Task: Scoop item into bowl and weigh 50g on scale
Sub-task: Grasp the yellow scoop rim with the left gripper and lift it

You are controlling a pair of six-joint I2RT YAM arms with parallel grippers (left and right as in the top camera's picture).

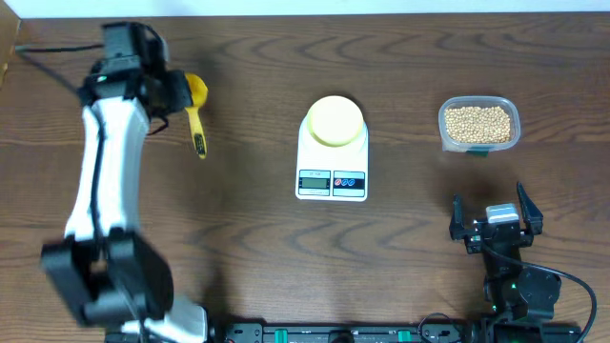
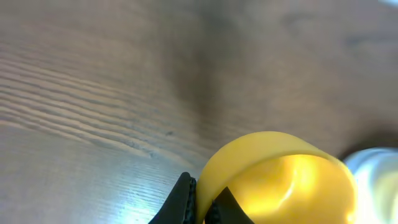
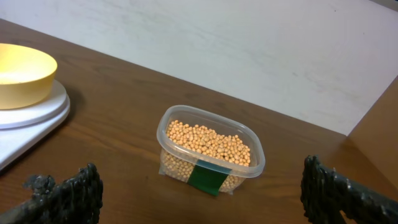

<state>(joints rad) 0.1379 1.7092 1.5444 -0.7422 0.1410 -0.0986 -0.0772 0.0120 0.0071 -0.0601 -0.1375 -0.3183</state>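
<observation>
My left gripper [image 1: 177, 90] is clenched on the rim of the yellow scoop [image 1: 197, 122] near the table's [image 1: 248, 238] far left corner; the left wrist view shows my two black fingertips [image 2: 185, 202] pinching the cup's edge from either side, with bare wood grain beyond. The scoop's handle points toward 6 o'clock, and it is raised off the wood. At 3 o'clock from the scoop, across a clear stretch of tabletop, the white scale [image 1: 332, 164] sits mid-table with the pale-yellow bowl [image 1: 334, 121] centred on its platform, display facing 6 o'clock. Farther toward 3 o'clock, apart from the scale, the clear tub [image 1: 518, 122] holds the beans [image 1: 478, 122], its far side well short of the table's back edge. My right gripper [image 1: 493, 211] is released, jaws spread wide, at 6 o'clock from the tub with open wood between them.
</observation>
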